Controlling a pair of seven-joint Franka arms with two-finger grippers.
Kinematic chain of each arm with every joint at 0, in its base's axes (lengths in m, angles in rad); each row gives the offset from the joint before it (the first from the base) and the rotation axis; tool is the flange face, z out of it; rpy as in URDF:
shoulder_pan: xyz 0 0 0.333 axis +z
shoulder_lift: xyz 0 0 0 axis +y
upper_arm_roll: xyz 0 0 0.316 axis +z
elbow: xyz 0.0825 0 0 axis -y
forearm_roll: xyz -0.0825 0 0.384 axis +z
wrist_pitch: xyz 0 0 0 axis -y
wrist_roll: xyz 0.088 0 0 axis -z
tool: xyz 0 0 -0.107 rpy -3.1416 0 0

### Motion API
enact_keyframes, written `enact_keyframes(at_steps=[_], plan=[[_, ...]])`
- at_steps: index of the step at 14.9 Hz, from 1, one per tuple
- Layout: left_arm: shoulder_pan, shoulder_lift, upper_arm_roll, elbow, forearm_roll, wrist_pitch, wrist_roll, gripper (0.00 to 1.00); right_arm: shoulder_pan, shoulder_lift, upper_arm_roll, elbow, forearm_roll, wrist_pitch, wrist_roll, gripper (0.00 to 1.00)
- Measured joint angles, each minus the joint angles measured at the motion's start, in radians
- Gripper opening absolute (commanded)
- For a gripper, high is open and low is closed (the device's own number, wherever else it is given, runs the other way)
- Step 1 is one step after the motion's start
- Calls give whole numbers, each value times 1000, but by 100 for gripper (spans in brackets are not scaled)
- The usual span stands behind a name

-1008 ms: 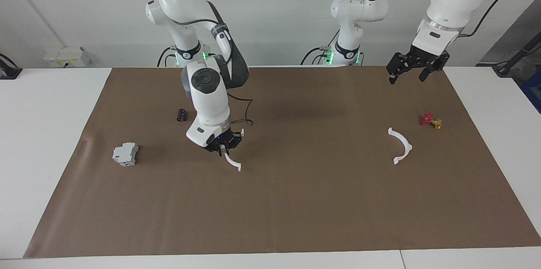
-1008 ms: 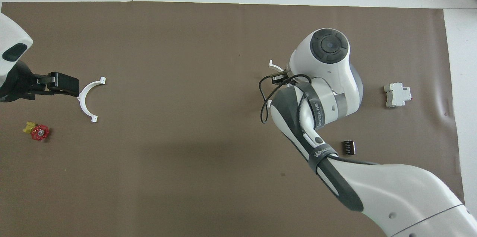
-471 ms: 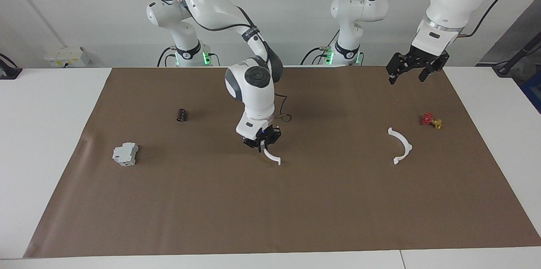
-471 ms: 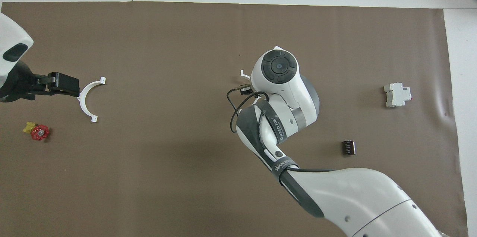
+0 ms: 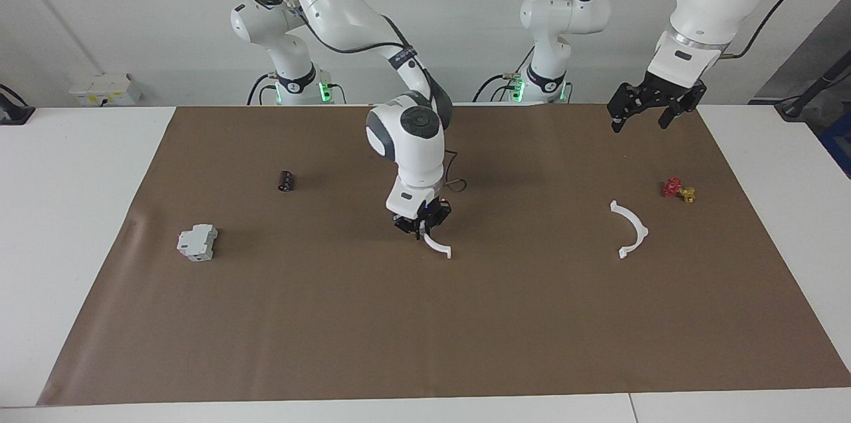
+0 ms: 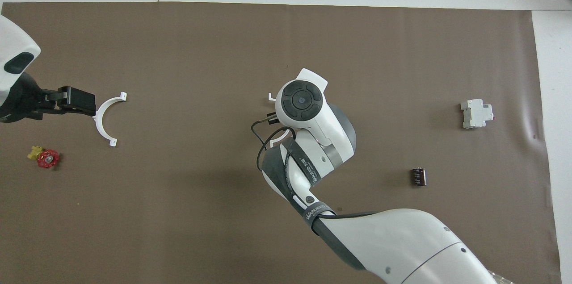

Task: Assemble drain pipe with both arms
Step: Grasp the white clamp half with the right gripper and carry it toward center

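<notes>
Over the middle of the brown mat [image 5: 266, 316], your right gripper [image 5: 421, 226] was clenched on one white half-ring [image 5: 439, 247], holding it low at frame center. Your left gripper [image 5: 650, 112] hung at upper right, jaws spread, gripping nothing. Below it, at the frame's right, the other half-ring [image 5: 631, 229] lay flat beside the red-and-yellow valve [image 5: 678, 190].

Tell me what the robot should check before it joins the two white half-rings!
1. Right gripper shut on held half-ring: ok.
2. Held half-ring lifted off the mat: cannot tell.
3. Other half-ring lying flat on the mat, untouched: ok.
4. Left gripper open, up in the air: ok.
5. Valve apart from the lying half-ring: ok.
6. The two halves brought together: not ok.
</notes>
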Motion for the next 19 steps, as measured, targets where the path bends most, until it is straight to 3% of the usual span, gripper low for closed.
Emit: enact_keyframes(at_steps=[10, 11, 12, 13, 19], plan=[[0, 0, 0, -3, 0, 3, 0, 100, 0, 6, -3, -12, 0, 1, 0, 0], [0, 0, 0, -3, 0, 3, 0, 100, 0, 7, -3, -15, 0, 2, 0, 20], [0, 0, 0, -3, 0, 3, 0, 100, 0, 7, -3, -17, 0, 3, 0, 89], [0, 0, 0, -3, 0, 3, 0, 100, 0, 7, -3, -18, 0, 3, 0, 100], [0, 0, 0, -7, 0, 12, 0, 100, -3, -44, -11, 4, 1, -21, 49, 100]])
